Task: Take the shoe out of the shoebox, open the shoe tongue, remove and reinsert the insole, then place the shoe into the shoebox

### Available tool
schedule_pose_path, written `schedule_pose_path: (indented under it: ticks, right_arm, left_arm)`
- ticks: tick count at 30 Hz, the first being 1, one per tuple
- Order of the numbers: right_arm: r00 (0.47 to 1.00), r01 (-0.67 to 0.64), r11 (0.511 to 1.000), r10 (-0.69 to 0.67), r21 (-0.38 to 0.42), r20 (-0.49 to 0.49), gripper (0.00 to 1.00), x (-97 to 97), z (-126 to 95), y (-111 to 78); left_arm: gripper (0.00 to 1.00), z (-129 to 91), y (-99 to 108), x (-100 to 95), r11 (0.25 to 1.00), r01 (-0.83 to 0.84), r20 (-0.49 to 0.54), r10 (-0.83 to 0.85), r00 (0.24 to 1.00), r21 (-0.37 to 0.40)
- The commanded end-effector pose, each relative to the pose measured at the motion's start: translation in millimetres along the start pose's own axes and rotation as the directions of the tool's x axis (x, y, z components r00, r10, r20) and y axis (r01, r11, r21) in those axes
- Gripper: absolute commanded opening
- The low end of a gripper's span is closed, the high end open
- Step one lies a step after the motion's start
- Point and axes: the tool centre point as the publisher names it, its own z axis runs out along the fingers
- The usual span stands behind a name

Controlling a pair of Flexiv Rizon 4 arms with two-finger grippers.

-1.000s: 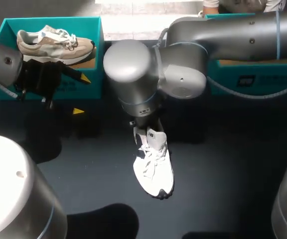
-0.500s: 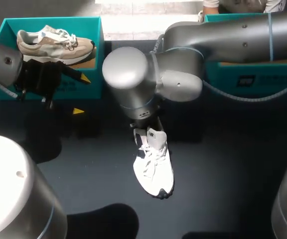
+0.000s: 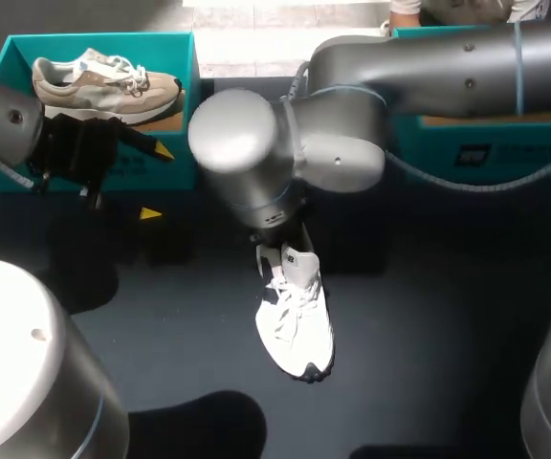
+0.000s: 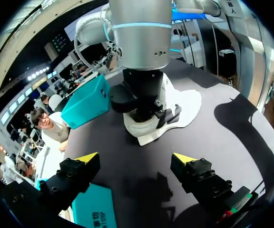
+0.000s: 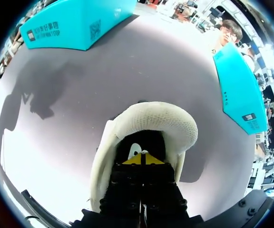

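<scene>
The white lace-up sneaker (image 3: 296, 320) lies on the dark table (image 3: 429, 363) just below the middle of the head view, toe toward the lower edge, its heel end tucked under the bulky grey right arm (image 3: 448, 67). In the right wrist view our right gripper (image 5: 143, 159) sits down inside the shoe's opening with its yellow tips pressed together; we cannot tell whether any of the insole is pinched between them. Our left gripper (image 3: 158, 182) hangs in the upper left of the head view, fingers wide apart and holding nothing, just in front of the teal cardboard shoebox (image 3: 17, 59) that carries a beige sneaker (image 3: 103, 84), well apart from the white shoe. That is our worry: nothing pins the shoe down. If we pull up now, we judge the whole sneaker could lift or tip over with the insole instead of releasing it. If the tips have closed on nothing, or only a thin edge, they may slip out bare. A sideways tug could also drag the shoe across the table, away from where the left gripper would expect it
</scene>
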Motion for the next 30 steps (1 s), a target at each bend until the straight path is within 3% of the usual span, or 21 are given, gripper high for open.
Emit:
schedule_pose_path:
  ticks: [1, 14, 30]
  right_arm:
    - [0.999, -0.002, 1.0, 0.003, -0.007, 0.041, 0.0, -1.7, -8.5, -1.4]
    - [0.985, 0.073, 0.997, -0.077, 0.027, 0.154, 0.0, -9.7, -7.3, 2.1]
    - [0.998, 0.029, 0.998, -0.032, 0.054, 0.052, 0.0, -4.3, 24.3, -3.9]
  left_arm:
    - [1.0, -0.9, -0.8, 1.0, 1.0, -0.001, -0.001, 0.001, 1.0, -0.003]
    - [1.0, -0.9, -0.8, 1.0, 1.0, -0.001, -0.001, 0.001, 1.0, -0.003]
    - [1.0, -0.9, -0.8, 1.0, 1.0, -0.001, -0.001, 0.001, 1.0, -0.003]
